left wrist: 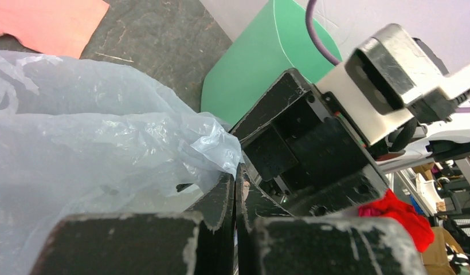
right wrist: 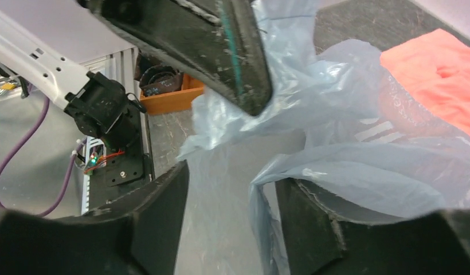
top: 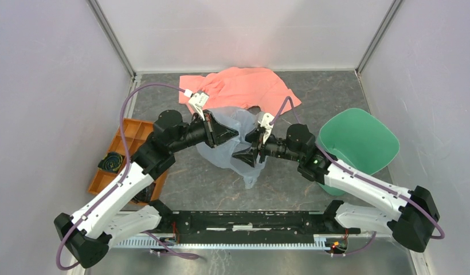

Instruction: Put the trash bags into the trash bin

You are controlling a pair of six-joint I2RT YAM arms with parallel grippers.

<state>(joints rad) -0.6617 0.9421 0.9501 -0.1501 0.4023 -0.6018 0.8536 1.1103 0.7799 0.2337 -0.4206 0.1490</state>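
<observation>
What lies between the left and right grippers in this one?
Only the trash bag, bunched between the left gripper and the right gripper; the top view shows it.

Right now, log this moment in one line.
left gripper: shut on bag | right gripper: open around bag edge | bag: outside bin

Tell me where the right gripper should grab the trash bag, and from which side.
The gathered fold of the trash bag just below the left gripper's pinch. Come in level from the trash bin side, where the open right gripper straddles it: the film is bunched and lifted there, thin and slack elsewhere.
</observation>
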